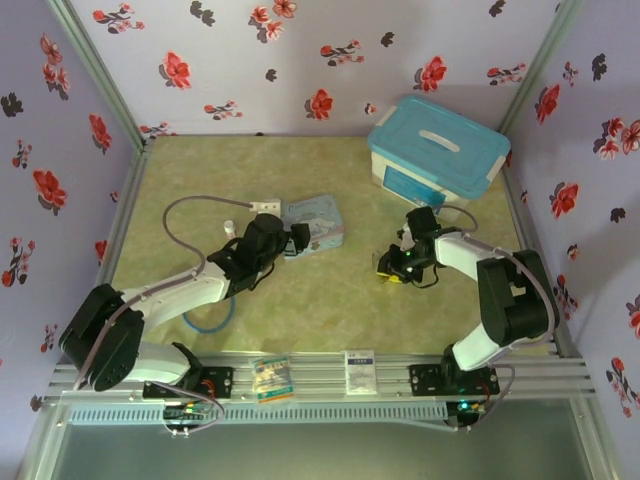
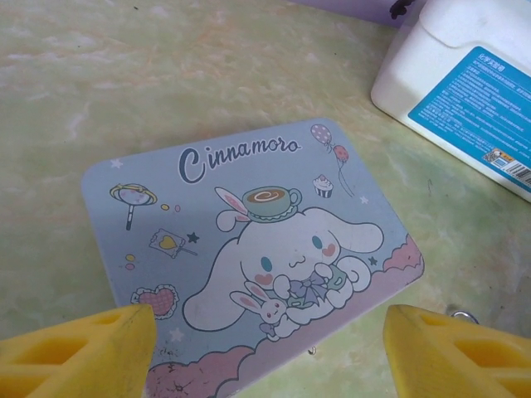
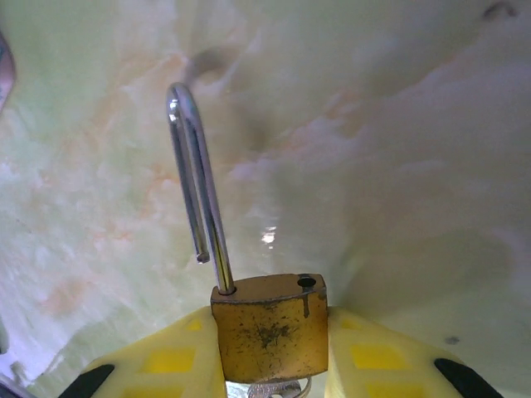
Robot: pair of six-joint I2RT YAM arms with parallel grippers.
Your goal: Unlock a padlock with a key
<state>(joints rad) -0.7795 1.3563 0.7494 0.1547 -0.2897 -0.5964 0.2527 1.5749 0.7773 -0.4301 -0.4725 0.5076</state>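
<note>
The padlock (image 3: 270, 327) sits clamped in the right end effector (image 3: 270, 344), off to the right of the cartoon tin (image 2: 249, 249), its shackle (image 3: 195, 182) clear of its hole. The left end effector (image 2: 265, 352) hangs spread wide over that tin.

Under the padlock (image 3: 270, 327) a silver scrap (image 3: 278, 388) is cut by the lower edge, leaving too little to name, and the right fingers (image 3: 166, 361) run off that edge too. The tin (image 2: 249, 249) loses its near left corner to the left fingers (image 2: 83, 348) and the lower edge, which crops those fingers too. The box (image 2: 465, 75) runs off the right edge. A metal bit (image 2: 461, 315) beside the tin is half hidden, and what it is cannot be told.
</note>
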